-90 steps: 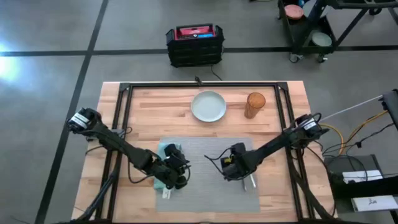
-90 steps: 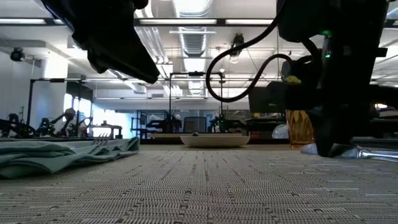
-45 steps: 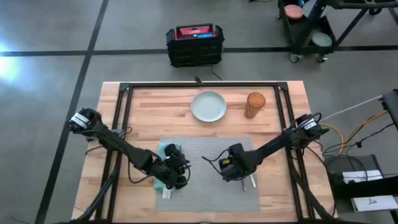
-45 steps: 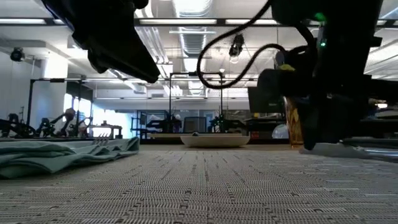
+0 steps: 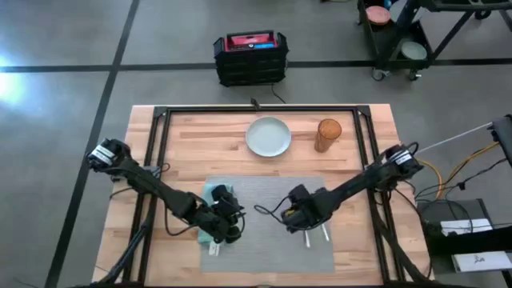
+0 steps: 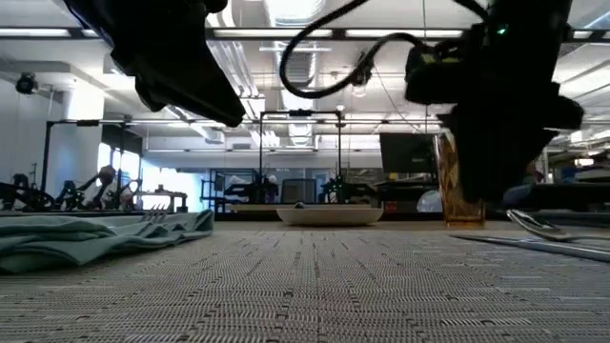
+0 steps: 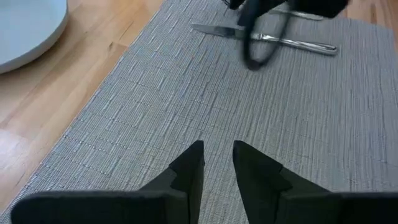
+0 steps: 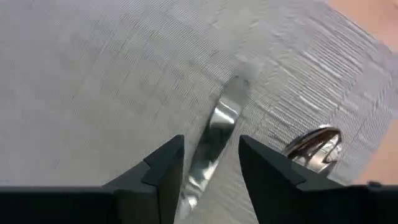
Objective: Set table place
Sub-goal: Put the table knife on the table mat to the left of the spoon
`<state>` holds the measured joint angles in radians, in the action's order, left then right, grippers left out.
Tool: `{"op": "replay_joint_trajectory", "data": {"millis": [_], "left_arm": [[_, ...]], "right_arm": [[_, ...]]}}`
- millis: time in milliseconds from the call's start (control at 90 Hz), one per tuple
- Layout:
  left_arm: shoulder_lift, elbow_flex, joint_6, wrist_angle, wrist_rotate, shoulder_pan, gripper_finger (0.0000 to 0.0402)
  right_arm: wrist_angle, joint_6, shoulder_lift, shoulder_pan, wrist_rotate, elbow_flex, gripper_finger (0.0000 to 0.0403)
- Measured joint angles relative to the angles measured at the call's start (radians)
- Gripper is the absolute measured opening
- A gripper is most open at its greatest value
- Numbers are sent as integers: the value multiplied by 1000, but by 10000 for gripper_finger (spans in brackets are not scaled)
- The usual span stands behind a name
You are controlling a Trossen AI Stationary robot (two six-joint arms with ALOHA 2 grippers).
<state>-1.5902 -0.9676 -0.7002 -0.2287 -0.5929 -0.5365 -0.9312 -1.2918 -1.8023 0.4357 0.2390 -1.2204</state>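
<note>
Placemat (image 5: 272, 212), grey and woven, lies at the near middle of my worktop (image 5: 200, 140). My right pincer (image 8: 208, 168) hangs over its right part, fingers parted above a knife (image 8: 214, 146) beside a spoon (image 8: 314, 149). My left pincer (image 7: 217, 168) sits narrowly parted, empty, at the mat's left edge by the teal napkin (image 5: 212, 196).
</note>
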Motion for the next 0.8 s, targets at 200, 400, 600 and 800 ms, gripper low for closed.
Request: {"op": "replay_joint_trajectory", "data": {"millis": [200, 400, 600, 800], "left_arm": [[0, 0, -23, 43, 11, 6, 73], [0, 0, -11, 129, 55, 31, 73], [-11, 0, 161, 236, 70, 53, 73], [-82, 0, 271, 463, 96, 83, 73]], "right_arm": [[-112, 342, 64, -2, -29, -14, 112], [-179, 412, 143, 12, 39, 41, 79], [-159, 331, 245, 88, 148, 174, 42], [-90, 143, 354, 190, 155, 325, 16]]}}
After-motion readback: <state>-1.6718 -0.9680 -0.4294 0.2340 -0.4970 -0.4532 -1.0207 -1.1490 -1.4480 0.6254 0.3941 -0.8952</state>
